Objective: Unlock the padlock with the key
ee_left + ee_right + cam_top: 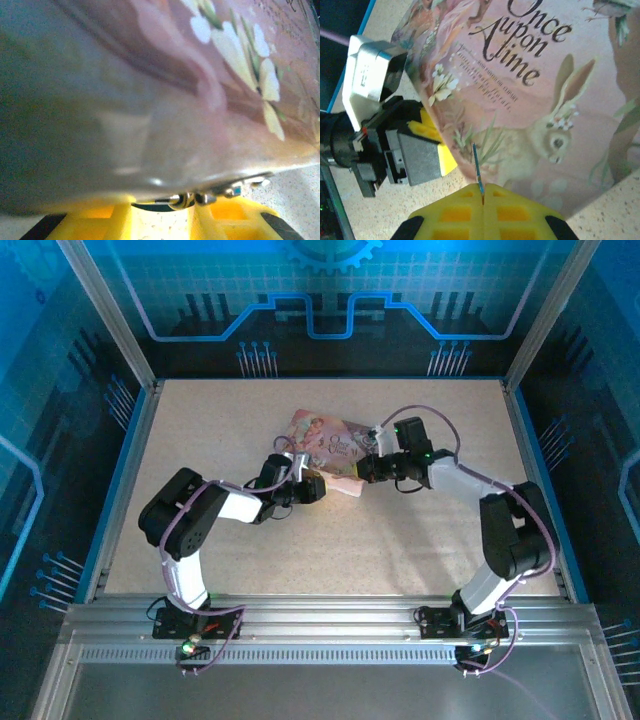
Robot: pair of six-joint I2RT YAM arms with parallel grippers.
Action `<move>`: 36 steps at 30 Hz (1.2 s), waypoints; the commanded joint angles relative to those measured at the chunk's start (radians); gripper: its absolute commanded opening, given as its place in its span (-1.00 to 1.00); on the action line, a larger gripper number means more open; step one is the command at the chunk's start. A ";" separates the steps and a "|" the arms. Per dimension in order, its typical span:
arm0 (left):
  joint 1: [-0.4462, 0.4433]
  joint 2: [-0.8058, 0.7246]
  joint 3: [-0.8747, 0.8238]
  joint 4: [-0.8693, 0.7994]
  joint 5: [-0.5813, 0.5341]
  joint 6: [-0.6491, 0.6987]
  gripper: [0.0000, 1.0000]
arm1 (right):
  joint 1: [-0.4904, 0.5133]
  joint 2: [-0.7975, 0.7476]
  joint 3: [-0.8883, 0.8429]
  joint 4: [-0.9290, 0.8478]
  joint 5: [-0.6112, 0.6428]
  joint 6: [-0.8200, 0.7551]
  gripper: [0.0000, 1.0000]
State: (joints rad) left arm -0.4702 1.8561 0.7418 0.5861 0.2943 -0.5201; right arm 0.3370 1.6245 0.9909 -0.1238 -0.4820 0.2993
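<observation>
Padlock (227, 191): tiny, with a teal body and silvery metal, right against the edge of the pink box (560, 100), at the tips of the left gripper (162, 209). Its yellow fingers (100, 216) sit a little apart with the metal between them. Pinched or only touched, cannot tell.

Key (477, 167): thin dark blade, upright, clamped in the right gripper (483, 194). Jaws are pressed together and the key's tip is over the box lid beside the rabbit.

Left arm reaches low to the box's near-left corner, elbow folded. Right arm bends in from the box's right side, wrist above the lid. The box sits askew on the speckled table (400, 540).

Left wrist view is blurred by the close box wall. The padlock's keyhole and shackle are too small to resolve.
</observation>
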 commanded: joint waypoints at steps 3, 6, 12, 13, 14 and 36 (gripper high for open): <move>0.006 -0.067 0.042 -0.115 0.064 -0.066 -0.50 | 0.034 -0.113 -0.098 0.038 0.046 -0.086 -1.00; 0.005 -0.088 0.044 -0.143 0.083 -0.100 -0.53 | 0.059 -0.161 -0.170 0.058 0.067 -0.116 -1.00; -0.002 -0.120 0.022 -0.121 0.108 -0.184 -0.59 | 0.170 -0.216 -0.278 0.107 0.162 -0.155 -1.00; -0.005 -0.125 0.021 -0.122 0.109 -0.199 -0.59 | 0.189 -0.222 -0.297 0.123 0.179 -0.158 -1.00; -0.011 -0.129 0.021 -0.123 0.109 -0.211 -0.60 | 0.203 -0.227 -0.316 0.146 0.191 -0.158 -1.00; -0.082 -0.179 0.015 -0.200 0.072 -0.357 -0.68 | 0.263 -0.085 -0.298 0.273 0.300 -0.246 -1.00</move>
State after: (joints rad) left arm -0.5419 1.7214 0.7494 0.4030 0.3454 -0.8421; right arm 0.5892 1.5276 0.6636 0.1268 -0.2081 0.0864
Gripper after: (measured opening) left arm 0.231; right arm 0.050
